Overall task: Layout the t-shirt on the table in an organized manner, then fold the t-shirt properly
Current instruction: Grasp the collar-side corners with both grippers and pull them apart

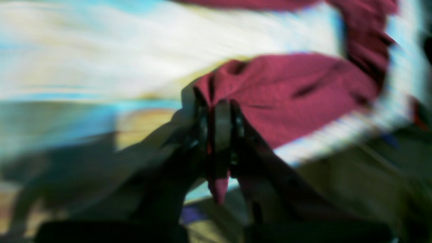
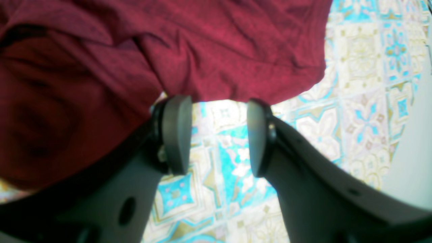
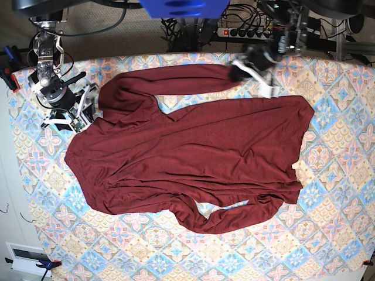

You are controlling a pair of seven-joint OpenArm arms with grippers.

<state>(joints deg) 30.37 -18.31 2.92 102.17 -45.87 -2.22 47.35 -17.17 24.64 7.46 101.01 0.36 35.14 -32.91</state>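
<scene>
- T-shirt (image 3: pixel 193 146) spread across middle of table (image 3: pixel 345 234), mostly flat with shallow creases.
- Long axis runs left to right in base view: one end at frame left near the right gripper (image 3: pixel 75 114), other end at frame right with a straighter vertical edge.
- Which end is the neck and which the hem: cannot tell.
- Far sleeve (image 3: pixel 176 79) extended along the table's far side, lying roughly parallel to the body's long axis, cuff end toward frame right at the left gripper (image 3: pixel 239 71).
- Near sleeve (image 3: pixel 234 216) curled along the near edge of the body, bent into a loop, small patch of table showing inside the bend.
- Left gripper: pads pressed together on a fold of sleeve fabric, left wrist view (image 1: pixel 219 125); a small tongue of cloth pokes out below the pads. View heavily motion-blurred.
- From that grip, fabric bunches and fans away up and right in the wrist view.
- Right gripper (image 2: pixel 219 135): jaws parted, wide gap, only tablecloth between the pads (image 2: pixel 177 135); nothing held.
- Shirt edge lies just past the right fingertips, in front of them; shirt also covers the area to the left-hand side of the left-hand pad in the right wrist view. Contact with cloth: cannot tell.
- In base view, right gripper sits at the shirt's left end, beside the far corner of the body.
</scene>
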